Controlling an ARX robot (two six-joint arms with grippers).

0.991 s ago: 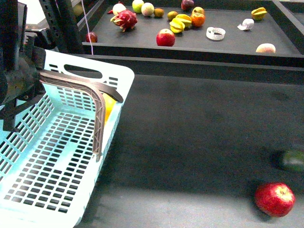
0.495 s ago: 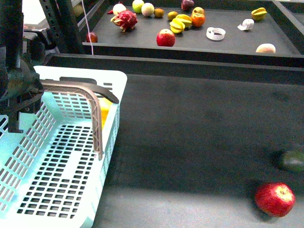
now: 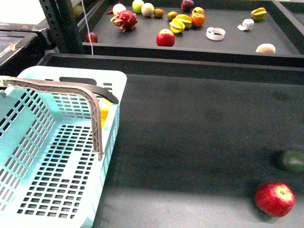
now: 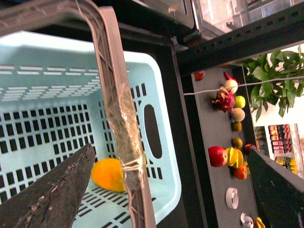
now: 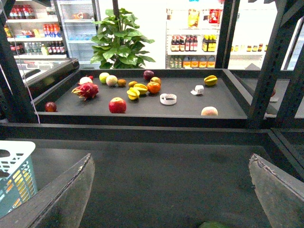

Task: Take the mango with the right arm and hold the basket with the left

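Mango [image 4: 109, 174] already lies inside the basket [image 3: 61, 190], just beyond the left gripper [image 4: 166, 190], whose jaws gape empty, backed away from the raised handle [image 4: 116, 99]. The right gripper [image 5: 173, 197] (also spread, empty) should stay clear; better keep left off that handle.

Dark shelving [image 5: 142, 102], potted plant [image 5: 121, 42], drink fridges [image 5: 199, 35] behind.

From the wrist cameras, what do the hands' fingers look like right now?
Only finger parts show. The left hand's fingers are dark, wedge-shaped, with a rough, scuffed surface. The right hand's fingers look just as rough and scuffed. No cables or markings are visible.
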